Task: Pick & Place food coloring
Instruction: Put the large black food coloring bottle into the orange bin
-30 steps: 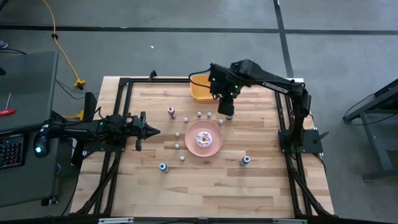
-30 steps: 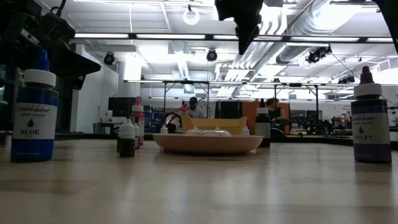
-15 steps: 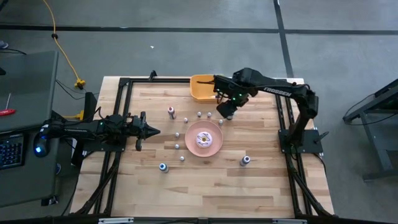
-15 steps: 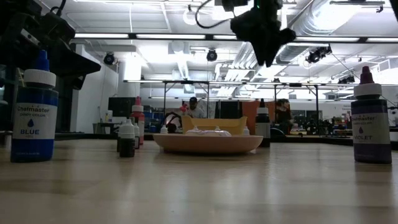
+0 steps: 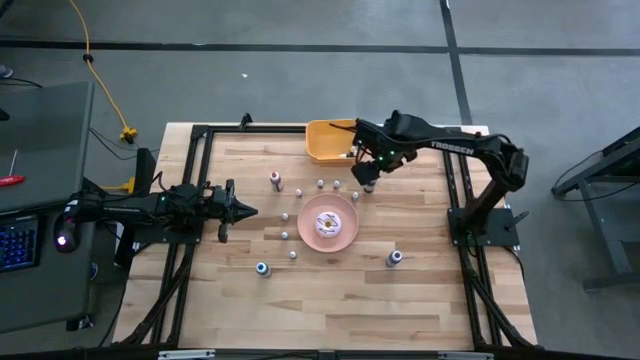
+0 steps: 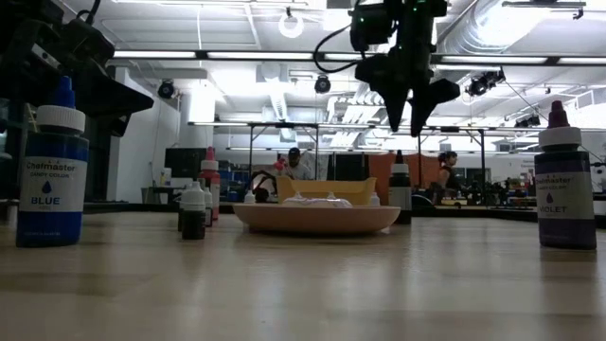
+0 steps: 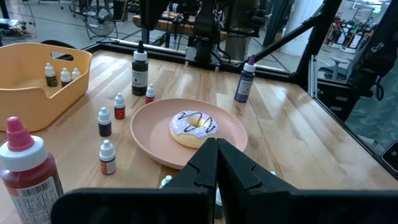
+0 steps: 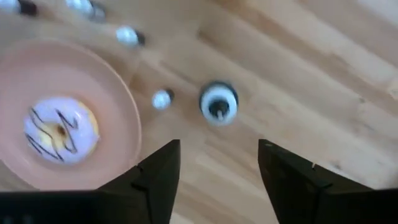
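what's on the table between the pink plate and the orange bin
A few small food coloring bottles stand between the pink plate and the orange bin, seen in the high view; the open right gripper hangs nearby.

A round pink plate [image 5: 341,234] bearing an iced doughnut [image 5: 327,224] is seen near the centre of the wooden counter [image 5: 330,300]. An orange bin [image 5: 325,143] is placed at twelve o'clock from the plate, at the counter's edge.

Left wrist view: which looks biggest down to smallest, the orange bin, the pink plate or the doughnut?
1. Pink plate
2. Orange bin, about as wide, but cut off by the picture's edge, so this is unsure
3. Doughnut, clearly smallest
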